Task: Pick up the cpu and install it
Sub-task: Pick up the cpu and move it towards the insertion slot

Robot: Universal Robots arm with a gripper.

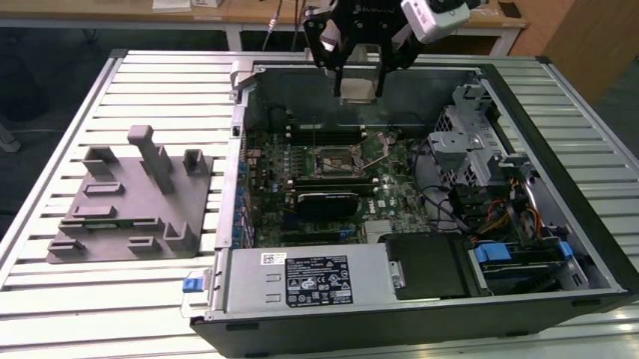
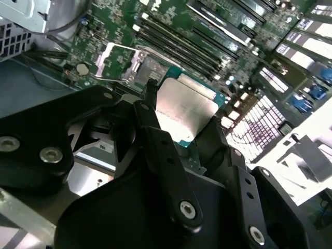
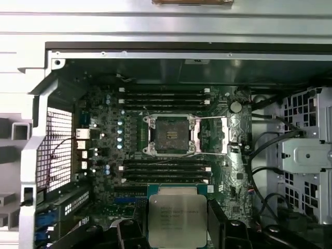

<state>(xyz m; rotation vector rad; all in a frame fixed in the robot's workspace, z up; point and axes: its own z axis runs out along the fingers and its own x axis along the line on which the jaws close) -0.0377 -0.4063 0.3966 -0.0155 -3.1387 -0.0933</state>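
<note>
Gripper (image 3: pixel 177 228) fingers clamp the cpu (image 3: pixel 177 215) above the case (image 1: pixel 399 333). The socket (image 3: pixel 169 135) sits uncovered between memory slots (image 3: pixel 163 98). Fingers hide the cpu's side edges.

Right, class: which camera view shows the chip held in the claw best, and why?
The first wrist view: the chip faces the camera flat, its metal top plain between the fingers of the claw. The second wrist view shows it tilted, one edge behind a finger. The exterior view shows it small.

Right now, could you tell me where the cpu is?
In the exterior view, the cpu is held in the gripper, raised over the computer case, apart from the empty socket.
</note>
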